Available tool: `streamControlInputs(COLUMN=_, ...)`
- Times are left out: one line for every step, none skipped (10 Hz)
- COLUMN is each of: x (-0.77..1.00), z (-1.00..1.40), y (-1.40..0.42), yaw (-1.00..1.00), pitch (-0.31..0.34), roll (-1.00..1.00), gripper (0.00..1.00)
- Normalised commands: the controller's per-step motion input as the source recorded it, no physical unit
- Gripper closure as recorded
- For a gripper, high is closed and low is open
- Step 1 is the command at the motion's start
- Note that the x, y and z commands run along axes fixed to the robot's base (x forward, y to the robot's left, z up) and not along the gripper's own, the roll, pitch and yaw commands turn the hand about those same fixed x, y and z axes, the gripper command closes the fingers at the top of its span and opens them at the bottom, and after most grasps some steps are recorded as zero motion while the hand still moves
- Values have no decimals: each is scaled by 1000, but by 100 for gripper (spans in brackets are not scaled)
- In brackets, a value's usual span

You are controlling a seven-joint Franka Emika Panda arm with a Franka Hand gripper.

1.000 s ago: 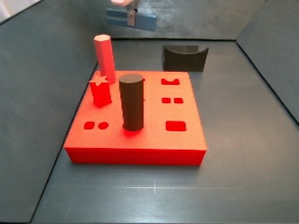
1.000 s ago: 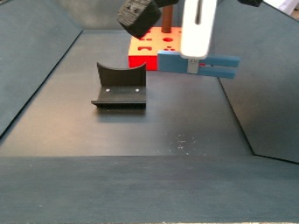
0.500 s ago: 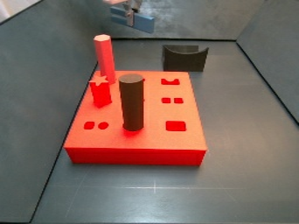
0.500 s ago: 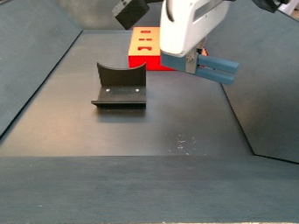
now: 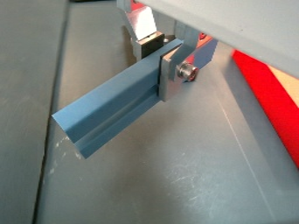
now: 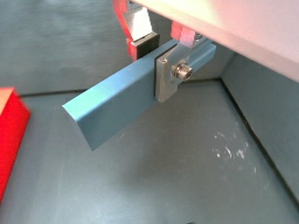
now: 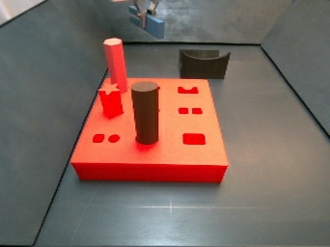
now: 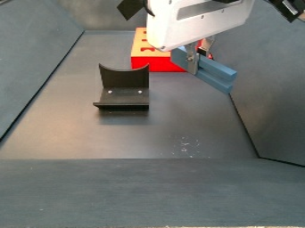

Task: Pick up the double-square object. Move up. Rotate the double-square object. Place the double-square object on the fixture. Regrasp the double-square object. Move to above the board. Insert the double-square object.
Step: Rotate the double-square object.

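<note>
Double-square object, an elongated grey-blue bar [image 5: 114, 109], is held in the air, clamped near its middle between the flat silver fingers [image 5: 170, 73] of the end effector [image 5: 176, 63]. In both wrist views the bar slants away from the fingers, clear of the floor.

Surface: a dark grey, matt floor [image 8: 131, 142] enclosed by sloping dark walls [image 7: 45, 29]; faint pale scuffs show on it in a side view [image 8: 185, 145] and a wrist view [image 6: 232, 149].

A side view shows the end effector [image 8: 194, 55] under a large white housing, with the bar [image 8: 216, 73] hanging tilted, above and to one side of the fixture, a small near-black block with a curved notch [image 8: 121, 87]. The two are well apart.

That view shows only a corner of the large flat red board [image 8: 145, 51]. A side view [image 7: 152, 135] shows the whole board, with a tall red hexagonal post [image 7: 115, 62], a dark grey upright cylinder [image 7: 145, 113] and several shaped cutouts. There the end effector [image 7: 150, 16] sits high at the frame edge, behind the board, and the bar [image 7: 154, 25] is only partly seen.
</note>
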Motion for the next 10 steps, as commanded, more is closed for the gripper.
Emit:
streamControlInputs(x=15, z=-21, y=18, yaw=-1000, pitch=-5, roll=-16, gripper=100)
streamControlInputs(x=15, z=-22, y=18, yaw=-1000, pitch=-5, roll=-17, gripper=100)
streamControlInputs(x=15, z=-22, y=18, yaw=-1000, pitch=-6, roll=-20, gripper=100)
streamControlInputs(x=15, z=-22, y=18, yaw=-1000, pitch=-7, roll=-24, gripper=100)
streamControlInputs(x=15, z=-22, y=19, yaw=-1000, pitch=-8, roll=-29, gripper=100)
streamControlInputs(x=15, z=-22, y=19, yaw=-1000, pitch=-10, roll=-36, gripper=100)
streamControlInputs(x=15, z=-22, y=19, yaw=-787, pitch=-11, roll=-38, gripper=100)
streamControlInputs(x=15, z=-22, y=19, yaw=-549, pitch=-11, roll=-38, gripper=100)
streamControlInputs(x=15, z=-22, y=19, yaw=-364, pitch=-11, roll=-38, gripper=100)
streamControlInputs(x=15, z=-22, y=19, yaw=-210, pitch=-11, roll=-38, gripper=100)
